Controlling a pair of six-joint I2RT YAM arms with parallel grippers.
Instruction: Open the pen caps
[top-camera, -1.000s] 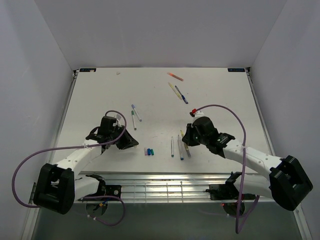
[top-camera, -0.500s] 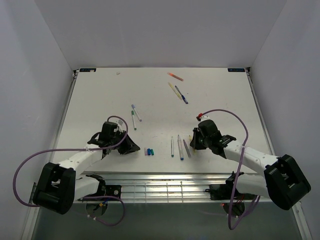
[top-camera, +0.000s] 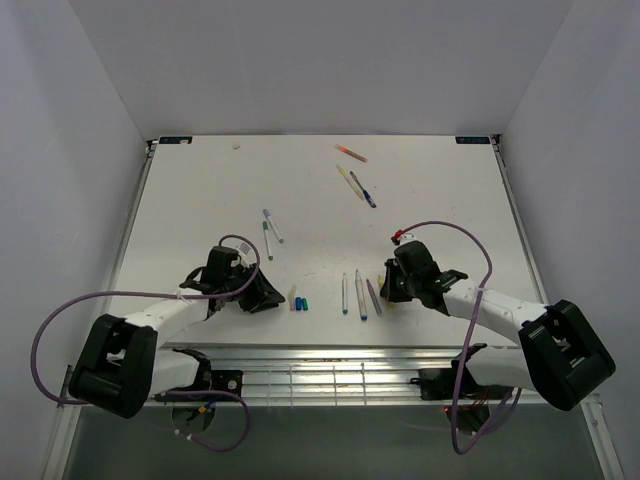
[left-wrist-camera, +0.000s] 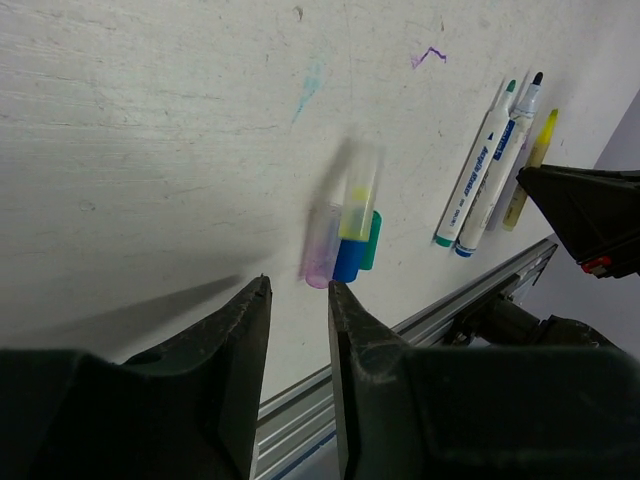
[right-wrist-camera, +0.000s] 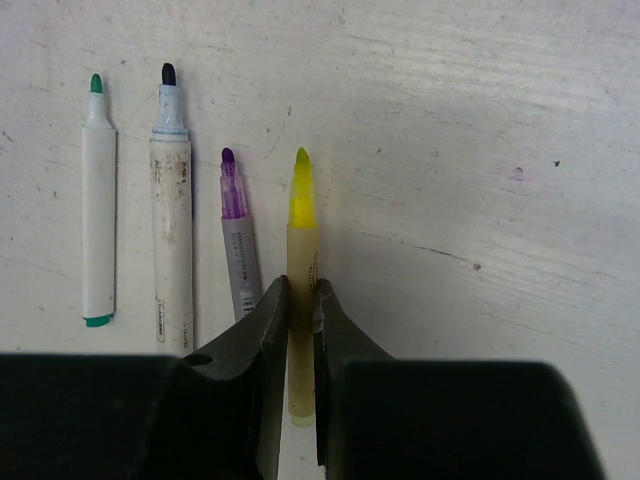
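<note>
Your right tool (right-wrist-camera: 300, 292) clenched on the yellow pen (right-wrist-camera: 301, 215) lying on the tabletop (right-wrist-camera: 480, 120), your left tool (left-wrist-camera: 298, 292) released and empty, pen caps (left-wrist-camera: 347, 262) at its 12 o'clock

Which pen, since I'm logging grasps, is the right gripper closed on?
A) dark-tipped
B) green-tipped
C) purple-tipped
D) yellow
D: in the right wrist view the right gripper pinches the barrel of the yellow pen.

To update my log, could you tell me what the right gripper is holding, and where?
The right gripper pinches the uncapped yellow pen on its barrel, toward the rear end.
</note>
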